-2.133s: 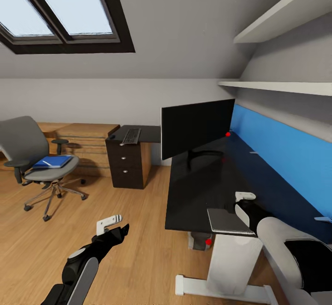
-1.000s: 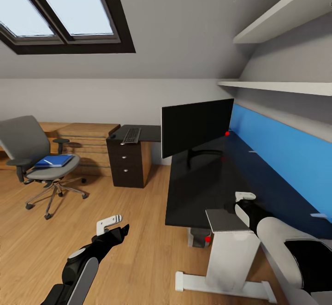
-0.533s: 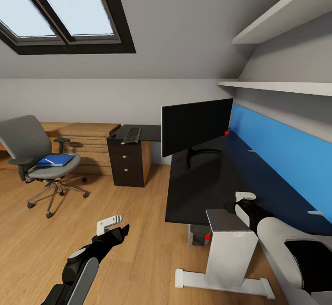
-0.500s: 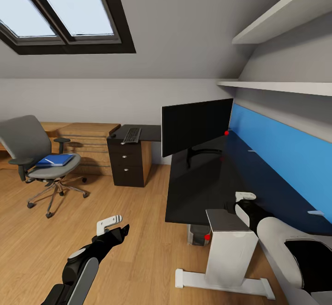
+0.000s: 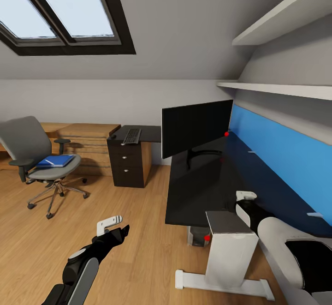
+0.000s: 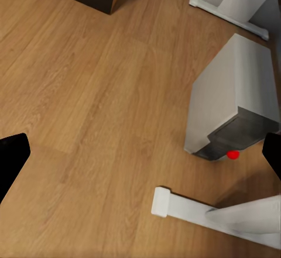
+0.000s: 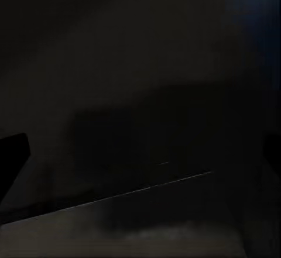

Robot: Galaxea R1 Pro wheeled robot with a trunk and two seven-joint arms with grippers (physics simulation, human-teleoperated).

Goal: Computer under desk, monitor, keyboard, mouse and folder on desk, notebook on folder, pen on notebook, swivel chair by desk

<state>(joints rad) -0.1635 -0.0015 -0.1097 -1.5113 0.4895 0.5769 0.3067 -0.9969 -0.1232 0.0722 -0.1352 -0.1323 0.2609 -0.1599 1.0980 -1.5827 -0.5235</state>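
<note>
The monitor point(image 5: 197, 128) stood on the desk point(image 5: 198, 189), its long axis across the top, screen facing the room — the keyboard point(image 5: 132, 135) lay lengthwise on the desk's far wing. A blue folder point(image 5: 55, 160) rested on the swivel chair point(image 5: 39, 157), well apart from the desk, and the computer point(image 6: 231, 103) sat under the desk. The left gripper point(image 5: 112, 226) hung spread above the floor; whether the right gripper point(image 5: 245, 198), over the desk, was spread could not be told.

Wooden floor point(image 5: 138, 231), centre and lower left of frame: open, unobstructed. Desk point(image 5: 203, 189) top between monitor point(image 5: 197, 127) and near edge: bare. Obstacles: monitor standing mid-frame on the desk; white desk leg point(image 5: 230, 249) lower right, computer point(image 5: 199, 236) just behind it; swivel chair point(image 5: 39, 159) at left edge.
</note>
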